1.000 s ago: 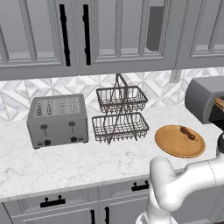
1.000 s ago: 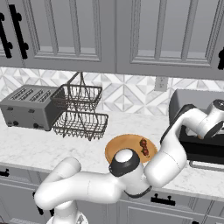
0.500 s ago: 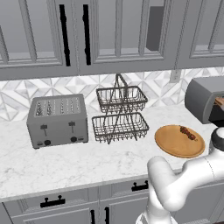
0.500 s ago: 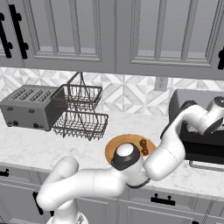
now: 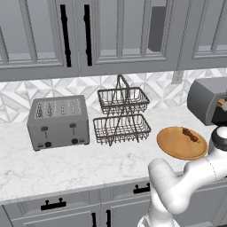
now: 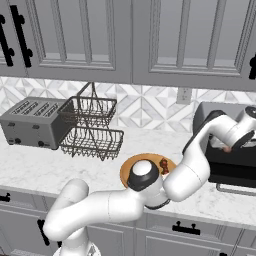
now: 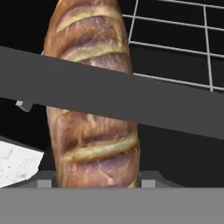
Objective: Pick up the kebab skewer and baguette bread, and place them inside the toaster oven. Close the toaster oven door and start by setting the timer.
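A grey-cabinet kitchen with a white marble counter (image 5: 66, 166) carries a slot toaster (image 5: 57, 122), a two-tier wire basket (image 5: 122, 117) and a round wooden board (image 5: 181, 142), with the toaster oven (image 6: 227, 145) at the far right, its door (image 6: 232, 172) folded down and open. The task looks to be about at its midpoint: the kebab skewer (image 5: 190, 134) lies on the board, not yet picked up, while the baguette bread (image 7: 89, 109) is at the oven mouth, over the wire rack (image 7: 175, 43) inside. The gripper (image 7: 96, 181) is clamped on the near end of the loaf, which runs straight away from the fingers into the dark cavity (a grey bar crosses in front of it, probably the top front edge of the oven's opening). Left to do, by my judgement: release the loaf, fetch the skewer, shut the door and set the timer.
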{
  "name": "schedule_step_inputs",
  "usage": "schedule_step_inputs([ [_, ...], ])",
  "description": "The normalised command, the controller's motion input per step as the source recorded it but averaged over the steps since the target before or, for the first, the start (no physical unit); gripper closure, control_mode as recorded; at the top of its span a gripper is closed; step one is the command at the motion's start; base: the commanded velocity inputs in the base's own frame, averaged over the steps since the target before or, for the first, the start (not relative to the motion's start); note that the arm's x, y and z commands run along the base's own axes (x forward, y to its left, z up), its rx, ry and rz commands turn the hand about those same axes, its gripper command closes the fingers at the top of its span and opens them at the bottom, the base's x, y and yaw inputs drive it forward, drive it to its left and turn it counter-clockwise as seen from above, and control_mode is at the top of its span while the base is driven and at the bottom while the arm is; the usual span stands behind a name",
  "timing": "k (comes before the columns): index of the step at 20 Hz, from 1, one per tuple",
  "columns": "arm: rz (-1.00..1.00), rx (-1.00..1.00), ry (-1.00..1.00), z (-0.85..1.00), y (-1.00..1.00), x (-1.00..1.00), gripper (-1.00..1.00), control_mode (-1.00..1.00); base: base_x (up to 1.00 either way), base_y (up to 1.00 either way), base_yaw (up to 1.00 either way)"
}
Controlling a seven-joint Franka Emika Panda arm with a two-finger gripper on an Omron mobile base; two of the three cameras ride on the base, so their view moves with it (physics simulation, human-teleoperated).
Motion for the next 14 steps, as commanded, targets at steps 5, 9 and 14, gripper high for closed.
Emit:
schedule_step_inputs([
  [5,0.00,0.00,-0.02,-0.07,0.13,0.14,1.00,-1.00,0.00,0.00,0.00],
  [9,0.00,0.00,-0.03,-0.03,0.08,0.19,1.00,-1.00,0.00,0.00,0.00],
  [14,0.00,0.00,-0.01,0.00,0.02,0.17,1.00,-1.00,0.00,0.00,0.00],
])
